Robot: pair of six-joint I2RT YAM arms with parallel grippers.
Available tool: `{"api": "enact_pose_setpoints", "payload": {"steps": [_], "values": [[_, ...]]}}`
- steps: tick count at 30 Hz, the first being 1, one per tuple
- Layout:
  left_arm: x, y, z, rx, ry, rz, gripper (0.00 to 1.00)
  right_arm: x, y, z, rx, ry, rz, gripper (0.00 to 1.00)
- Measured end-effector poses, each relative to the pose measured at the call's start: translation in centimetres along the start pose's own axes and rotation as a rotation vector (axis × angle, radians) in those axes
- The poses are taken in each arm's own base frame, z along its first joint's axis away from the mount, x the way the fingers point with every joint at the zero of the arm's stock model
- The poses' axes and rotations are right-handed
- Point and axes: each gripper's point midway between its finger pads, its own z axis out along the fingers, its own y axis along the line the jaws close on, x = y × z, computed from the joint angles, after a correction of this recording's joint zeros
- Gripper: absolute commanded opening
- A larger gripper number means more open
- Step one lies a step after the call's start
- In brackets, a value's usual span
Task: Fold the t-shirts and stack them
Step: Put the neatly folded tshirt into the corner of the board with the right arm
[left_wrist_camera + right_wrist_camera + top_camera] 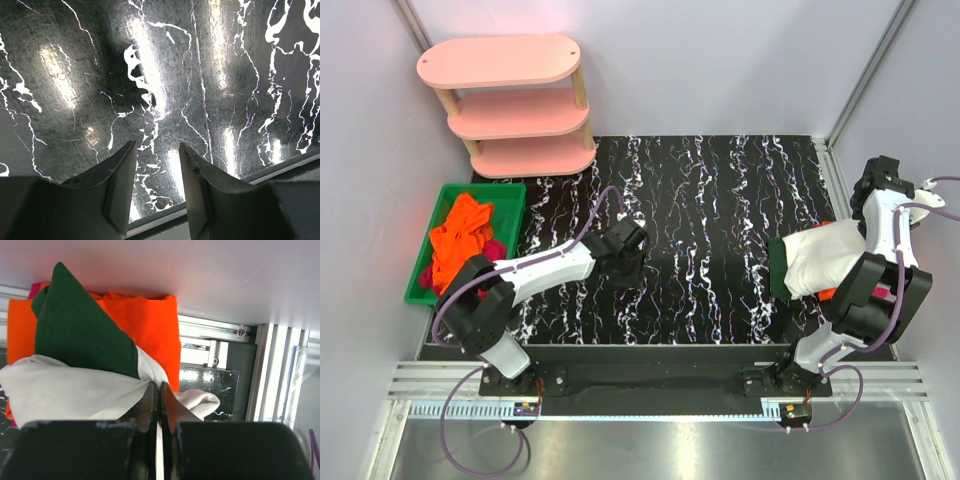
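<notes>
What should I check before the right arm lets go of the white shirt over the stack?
1. Right pincer grip: shut on the white t-shirt. Ok.
2. Landing spot: the folded orange t-shirt lies flat under it. Ok.
3. Fold tidiness: the cloth puckers at the pincer and the green sleeve lies on top. Cannot tell.
4. Left pincer: open and empty over bare table, far from the stack. Ok.
5. Job finished: crumpled shirts wait in the green bin. Not ok.
</notes>
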Motion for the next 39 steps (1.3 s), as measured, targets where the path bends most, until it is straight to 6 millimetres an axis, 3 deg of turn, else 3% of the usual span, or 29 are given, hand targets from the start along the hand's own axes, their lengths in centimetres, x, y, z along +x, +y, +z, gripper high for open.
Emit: {"api": "enact_pose_setpoints", "payload": {"steps": [12, 16, 17, 20, 21, 24, 31, 34, 36, 37, 38, 39], "values": [[0.0, 0.1, 0.0, -0.001, 0.0, 0.007, 0.44, 2.5, -3.4, 3.6, 0.117, 0.105, 0.126, 0.02], [0.0, 0.1, 0.0, -0.001, 0.0, 0.007, 0.44, 2.9, -3.5, 4.2, 0.133, 0.122, 0.131, 0.05], [0.0, 0.1, 0.0, -0.001, 0.0, 0.007, 0.44, 3.0, -3.4, 4.3, 0.135, 0.125, 0.128, 0.17], [0.0, 0.1, 0.0, -0.001, 0.0, 0.007, 0.44, 3.4, -3.2, 4.7, 0.143, 0.136, 0.118, 0.35], [0.0, 0.1, 0.0, -0.001, 0.0, 0.007, 0.44, 3.4, -3.2, 4.7, 0.143, 0.138, 0.115, 0.49], [0.0, 0.1, 0.0, -0.001, 0.0, 0.007, 0.44, 3.3, -2.9, 4.6, 0.132, 0.139, 0.11, 0.71], [-0.1, 0.0, 0.0, 0.001, -0.002, 0.007, 0.44, 1.9, -0.3, 2.2, 0.053, 0.063, 0.049, 0.93], [-0.1, 0.0, 0.0, 0.002, -0.002, 0.007, 0.45, 1.2, 0.9, 0.6, 0.003, 0.021, 0.02, 0.93], [0.0, 0.0, 0.0, 0.004, 0.001, 0.007, 0.44, 1.0, 1.9, -0.9, -0.052, -0.007, -0.009, 0.84], [0.0, -0.1, 0.0, 0.005, 0.001, 0.007, 0.44, 1.0, 2.5, -1.8, -0.086, -0.019, -0.027, 0.74], [0.0, -0.1, 0.0, 0.006, 0.003, 0.006, 0.44, 1.1, 3.1, -2.5, -0.128, -0.021, -0.04, 0.34], [0.0, -0.1, 0.0, 0.008, 0.004, 0.006, 0.44, 1.4, 3.7, -3.2, -0.177, -0.022, -0.048, 0.19]]}}
